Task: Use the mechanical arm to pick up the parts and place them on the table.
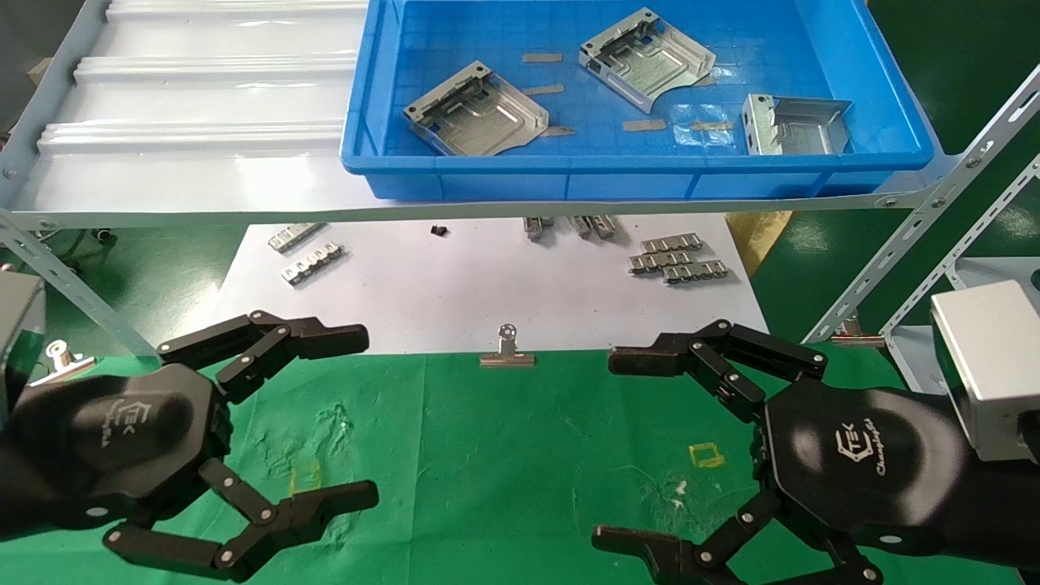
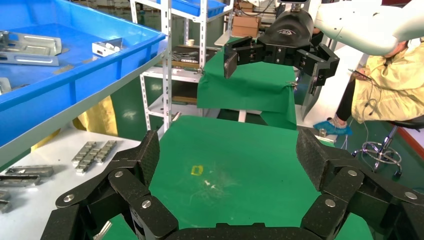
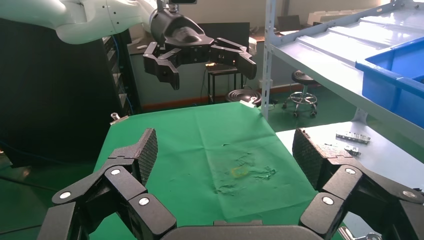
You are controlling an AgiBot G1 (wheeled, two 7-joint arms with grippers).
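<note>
Three grey sheet-metal parts lie in a blue bin (image 1: pixel 634 162) on the shelf beyond the table: one at the left (image 1: pixel 475 110), one at the back (image 1: pixel 646 58), and one at the right (image 1: pixel 796 123). The green-cloth table (image 1: pixel 504 455) lies in front of me. My left gripper (image 1: pixel 364 414) hovers over its left side, open and empty. My right gripper (image 1: pixel 609 447) hovers over its right side, open and empty. The two face each other. The left wrist view shows its own open gripper (image 2: pixel 227 150) and the right gripper (image 2: pixel 280 50) farther off. The right wrist view shows its own (image 3: pixel 225 150).
A white sheet (image 1: pixel 487 292) behind the cloth carries small ridged metal strips (image 1: pixel 674 260). A silver binder clip (image 1: pixel 507 351) sits at the cloth's far edge. A pale corrugated shelf (image 1: pixel 203 97) and slanted perforated struts (image 1: pixel 918 219) overhang the back and right.
</note>
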